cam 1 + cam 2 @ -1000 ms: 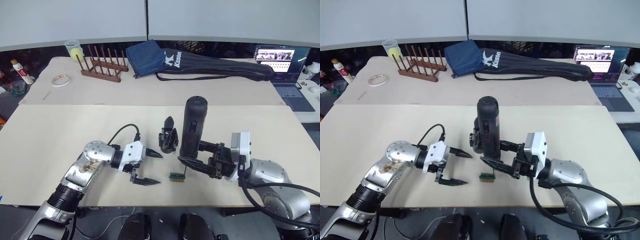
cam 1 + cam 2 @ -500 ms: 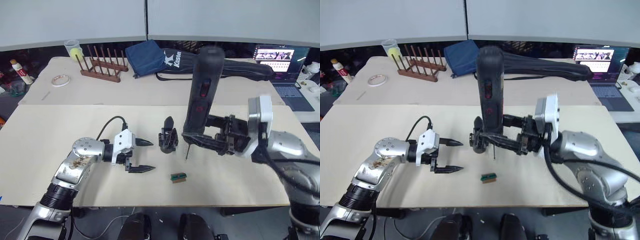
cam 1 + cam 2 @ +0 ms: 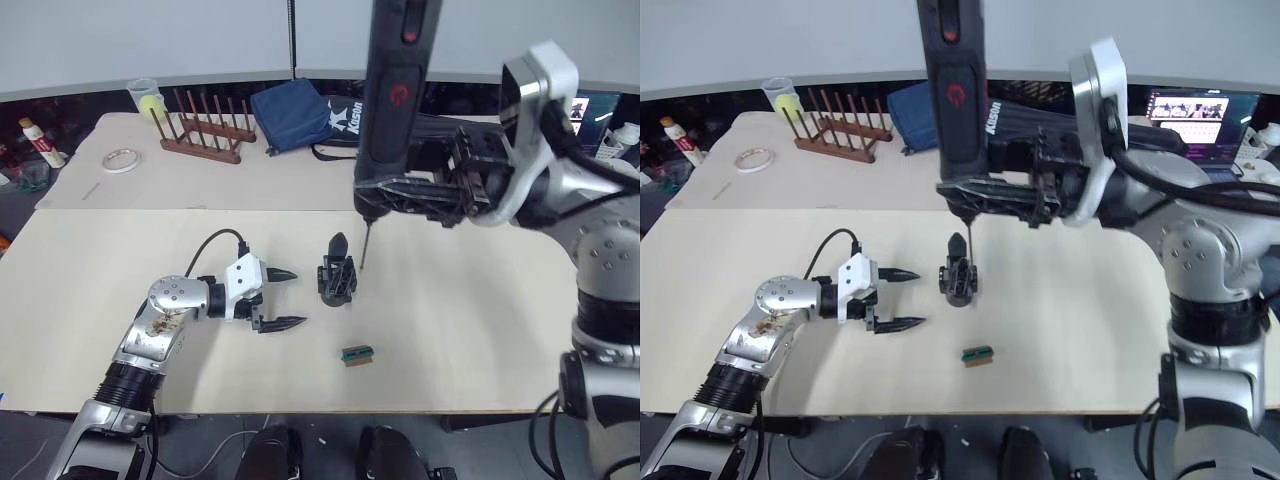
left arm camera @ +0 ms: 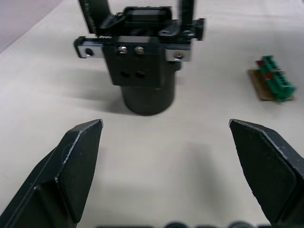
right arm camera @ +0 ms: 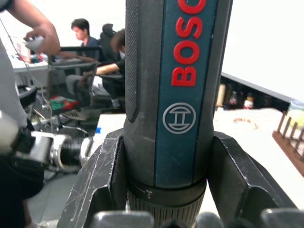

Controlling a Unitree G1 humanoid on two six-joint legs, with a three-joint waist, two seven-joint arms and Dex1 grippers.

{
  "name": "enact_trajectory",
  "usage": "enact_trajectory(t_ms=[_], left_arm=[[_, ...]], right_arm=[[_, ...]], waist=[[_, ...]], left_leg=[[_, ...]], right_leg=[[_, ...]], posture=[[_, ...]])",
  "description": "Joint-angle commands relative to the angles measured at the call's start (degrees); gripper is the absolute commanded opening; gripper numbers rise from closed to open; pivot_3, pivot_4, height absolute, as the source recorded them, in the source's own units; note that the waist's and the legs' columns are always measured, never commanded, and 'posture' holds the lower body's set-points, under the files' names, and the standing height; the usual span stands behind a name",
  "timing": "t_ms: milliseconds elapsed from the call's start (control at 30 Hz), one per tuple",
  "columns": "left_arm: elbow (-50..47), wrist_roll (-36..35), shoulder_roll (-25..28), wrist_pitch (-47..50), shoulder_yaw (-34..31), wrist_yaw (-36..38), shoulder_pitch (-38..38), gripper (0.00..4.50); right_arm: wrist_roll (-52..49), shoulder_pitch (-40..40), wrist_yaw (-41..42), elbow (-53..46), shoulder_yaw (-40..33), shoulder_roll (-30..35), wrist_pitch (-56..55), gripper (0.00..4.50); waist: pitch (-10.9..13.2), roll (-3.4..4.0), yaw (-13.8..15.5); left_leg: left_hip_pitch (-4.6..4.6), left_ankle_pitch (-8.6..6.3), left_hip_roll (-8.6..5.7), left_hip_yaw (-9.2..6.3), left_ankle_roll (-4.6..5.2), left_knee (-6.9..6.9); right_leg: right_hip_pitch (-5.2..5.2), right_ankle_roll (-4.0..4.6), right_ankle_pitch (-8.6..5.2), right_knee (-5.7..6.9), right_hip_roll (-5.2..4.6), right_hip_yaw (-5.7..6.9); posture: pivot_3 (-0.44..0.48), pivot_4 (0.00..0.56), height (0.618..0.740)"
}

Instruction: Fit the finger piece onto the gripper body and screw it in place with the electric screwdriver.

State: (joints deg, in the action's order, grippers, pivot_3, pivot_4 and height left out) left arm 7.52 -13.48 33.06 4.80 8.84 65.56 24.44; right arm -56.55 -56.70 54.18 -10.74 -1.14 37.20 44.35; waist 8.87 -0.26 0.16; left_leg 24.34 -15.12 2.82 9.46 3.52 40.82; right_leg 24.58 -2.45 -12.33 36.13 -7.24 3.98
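Right gripper [image 3: 415, 195]: raised above the table, fingers clamped around the lower barrel of the electric screwdriver [image 3: 392, 90].
Electric screwdriver: held upright; thin metal bit points down, its tip just at 2 o'clock of the gripper body [image 3: 337, 275].
Gripper body: stands upright on the beige table [image 3: 480, 330], two fingers sticking up.
Left gripper [image 3: 282, 298]: low over the table at 9 o'clock of the gripper body, fingers spread, empty.
Green terminal block [image 3: 356, 354]: lies at 5 o'clock of the gripper body.
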Motion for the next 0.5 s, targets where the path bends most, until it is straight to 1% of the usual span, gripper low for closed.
enact_trajectory(t_ms=[33, 100, 167, 300, 500], left_arm=[[1.2, 0.2, -1.1, -1.9, -0.3, -0.2, 1.9, 4.5], [2.6, 0.6, -1.8, -2.4, 0.0, 0.0, 2.7, 4.5], [4.1, 0.9, -2.3, -2.9, 0.5, 0.2, 3.6, 4.5], [7.0, 2.0, -3.5, -4.3, 1.1, 0.2, 5.3, 4.5], [9.1, 3.2, -5.5, -4.9, 1.6, -0.1, 7.3, 4.5]], right_arm=[[1.7, -8.0, 0.7, 5.6, 0.2, -3.1, -0.1, 1.97], [3.4, -10.8, 0.8, 9.2, 1.2, -5.4, 0.0, 1.97], [5.9, -11.8, 1.6, 11.6, 2.5, -7.3, -1.2, 1.97], [10.0, -11.3, 5.6, 14.4, 4.1, -9.0, -3.5, 1.97], [14.4, -9.9, 8.5, 15.3, 5.7, -11.8, -5.8, 1.97]], waist=[[0.0, 0.0, -0.3], [0.0, 0.0, -0.5], [0.0, 0.0, -0.6], [0.0, -0.02, -0.4], [0.0, -0.01, -0.8]], left_leg=[[0.0, 0.01, 0.02, 0.0, -0.01, -0.01], [0.0, 0.02, 0.02, 0.0, -0.04, -0.03], [0.01, 0.03, 0.01, 0.04, -0.05, -0.02], [0.09, 0.03, 0.0, 0.08, -0.02, 0.02], [0.39, 0.05, -0.05, 0.1, -0.02, 0.05]], right_leg=[[0.01, 0.0, 0.0, 0.0, 0.01, 0.02], [0.0, 0.0, 0.0, -0.02, 0.03, 0.04], [-0.03, 0.0, 0.0, -0.03, 0.03, 0.06], [-0.04, -0.08, 0.05, -0.03, 0.02, 0.06], [0.25, -0.12, 0.09, 0.07, 0.03, 0.08]], posture=[[0.0, 0.15, 0.74], [0.0, 0.15, 0.74], [0.0, 0.15, 0.74], [0.0, 0.15, 0.74], [0.0, 0.15, 0.74]])
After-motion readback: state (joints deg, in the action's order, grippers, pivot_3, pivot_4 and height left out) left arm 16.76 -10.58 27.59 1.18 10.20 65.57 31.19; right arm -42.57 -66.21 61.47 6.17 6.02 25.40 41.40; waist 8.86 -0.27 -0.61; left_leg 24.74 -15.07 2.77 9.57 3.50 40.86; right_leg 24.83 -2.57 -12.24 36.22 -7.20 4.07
